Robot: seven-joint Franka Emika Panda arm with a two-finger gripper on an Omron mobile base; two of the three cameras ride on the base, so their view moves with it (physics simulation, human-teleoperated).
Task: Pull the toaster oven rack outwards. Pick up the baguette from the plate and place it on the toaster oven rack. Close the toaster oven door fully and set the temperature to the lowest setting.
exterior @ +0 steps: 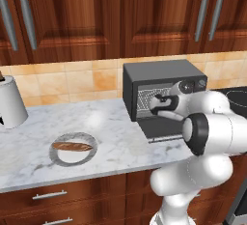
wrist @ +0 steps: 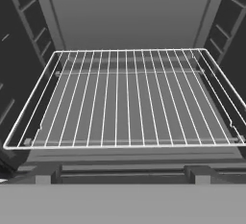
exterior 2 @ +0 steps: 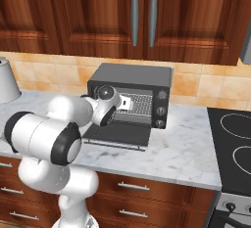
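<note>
The gripper [exterior: 155,104] is at the mouth of the toaster oven [exterior: 161,72], above the dropped-down door [exterior 2: 117,135], with its fingers spread wide and nothing between them. Looking along the hand, the rack [wrist: 125,100] lies flat on its side rails just ahead, its front wire running straight across near the bottom of that view, and it looks to be sitting fully inside the cavity, though from this angle it is hard to be sure how far forward it already is. The step in hand seems to be the pull, so the sensible move is to ease forward and down until the front wire sits between the fingers near its middle, close on it, then draw straight back and level so the rack doesn't jam on its rails. Farther left along the counter, well apart from the oven, the baguette [exterior: 72,146] rests across the plate [exterior: 89,155], waiting for the next step.
</note>
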